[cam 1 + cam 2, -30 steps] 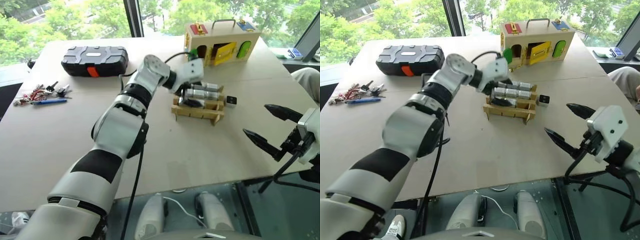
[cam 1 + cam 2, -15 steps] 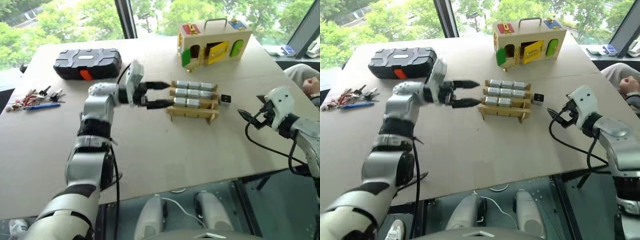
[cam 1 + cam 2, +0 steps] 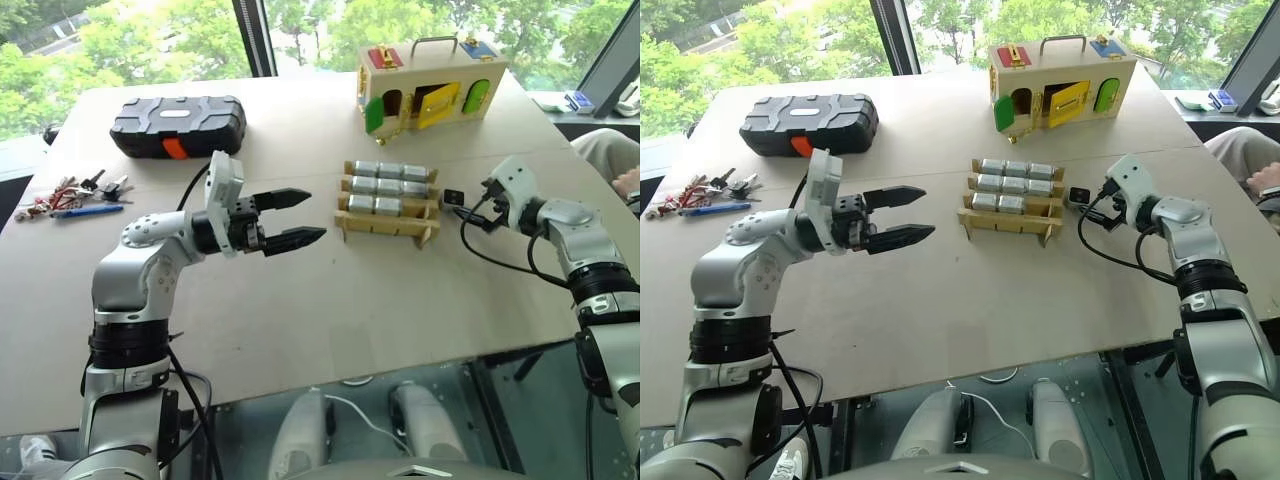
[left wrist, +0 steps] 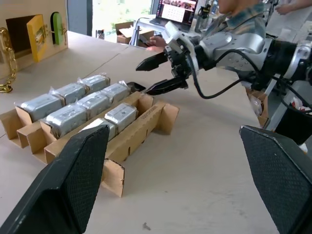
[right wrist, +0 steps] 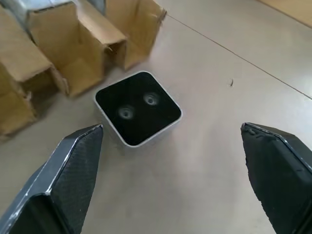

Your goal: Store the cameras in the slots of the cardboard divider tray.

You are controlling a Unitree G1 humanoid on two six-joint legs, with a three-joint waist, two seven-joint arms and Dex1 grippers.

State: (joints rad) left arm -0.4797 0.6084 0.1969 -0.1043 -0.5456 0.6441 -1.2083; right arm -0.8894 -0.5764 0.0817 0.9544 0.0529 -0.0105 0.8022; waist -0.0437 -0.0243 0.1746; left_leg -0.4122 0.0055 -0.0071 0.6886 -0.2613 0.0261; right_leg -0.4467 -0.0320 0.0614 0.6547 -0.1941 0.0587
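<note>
Now one loose camera (image 5: 138, 108) sits on the surface (image 3: 330, 300) just beside the right end of the cardboard divider tray (image 3: 386, 222), black face with two lenses turned up. The other cameras (image 3: 386, 187) already lie in the tray's slots. The right hand (image 5: 170, 170) hovers near the loose camera, fingers spread wide and empty, one on each side of it. The left hand (image 3: 300, 218) hangs released and empty, well apart from the tray on its left side. The camera looks small, rigid and light, with smooth silver walls that could slip. Pinching two opposite side walls, low and square, seems safest; the lens face is probably best left untouched. The thin tray may shift if nudged.
</note>
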